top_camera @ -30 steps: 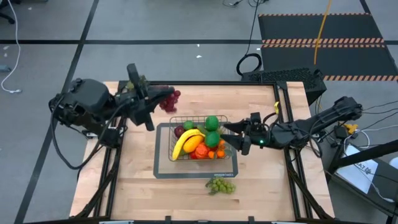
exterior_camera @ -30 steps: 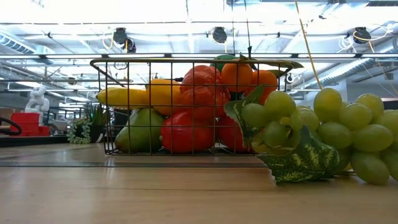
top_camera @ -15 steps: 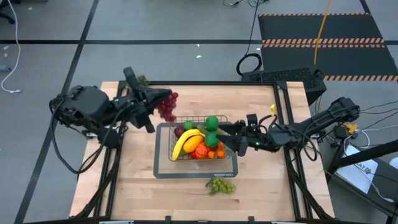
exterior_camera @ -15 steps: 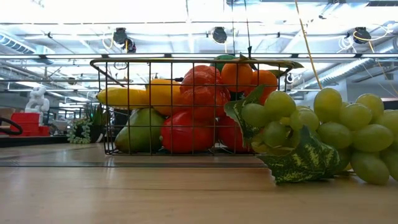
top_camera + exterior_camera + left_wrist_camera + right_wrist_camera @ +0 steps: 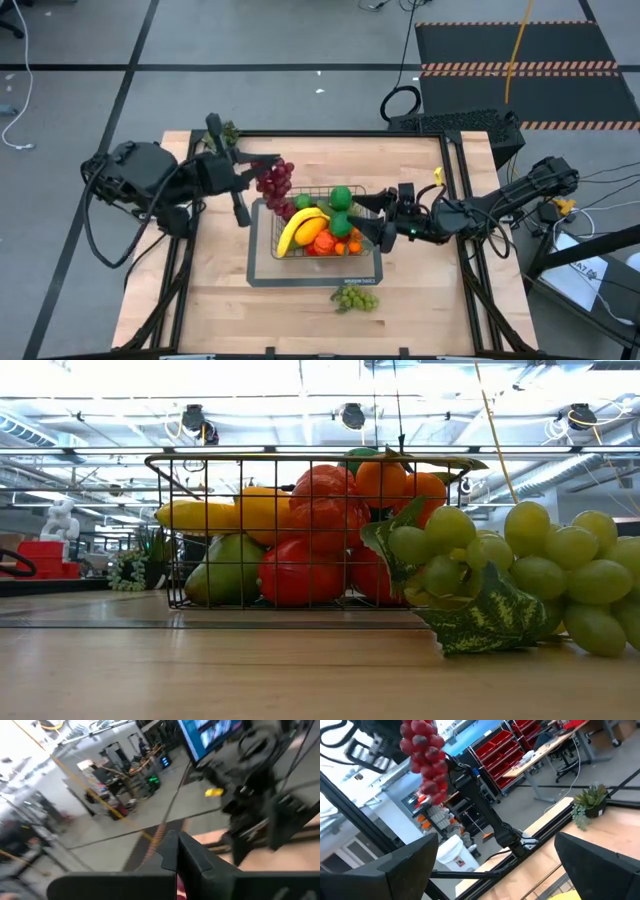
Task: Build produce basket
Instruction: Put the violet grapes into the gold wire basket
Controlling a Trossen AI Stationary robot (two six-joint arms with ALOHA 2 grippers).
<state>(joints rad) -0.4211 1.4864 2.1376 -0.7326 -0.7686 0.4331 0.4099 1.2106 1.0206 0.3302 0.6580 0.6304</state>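
The wire basket point(image 5: 266, 232) stands on its dark base mid-table, piled with a banana point(image 5: 300, 228), green balls point(image 5: 341, 197), oranges and red fruit; the low view shows its mesh wall point(image 5: 170, 530). My left gripper point(image 5: 260, 166) is shut on a red grape bunch point(image 5: 275, 186) above the basket's far left corner; the bunch point(image 5: 426, 755) also shows in the right wrist view. My right gripper point(image 5: 368, 218) stands open high above the basket's right wall. A green grape bunch point(image 5: 354, 297) point(image 5: 500, 575) lies on the table near the basket. My left gripper pinches the red grape bunch by its upper end point(image 5: 266, 171), with the fingers coming about level from the table's left. The bunch hangs below the fingers, lifted clear of table and basket. My right gripper's open fingers are well above the basket's right rim point(image 5: 362, 205).
A small potted plant point(image 5: 228, 129) point(image 5: 135, 565) stands at the table's far left corner. Bare wood lies on the near side around the green grapes and to the far side of the basket. Black frame rails line the table's edges.
My left gripper has carried the red grapes from the far left of the basket a little toward the table's near edge, so that they now hang over the basket's far left corner. My right gripper has edged a little toward the basket and stayed open.
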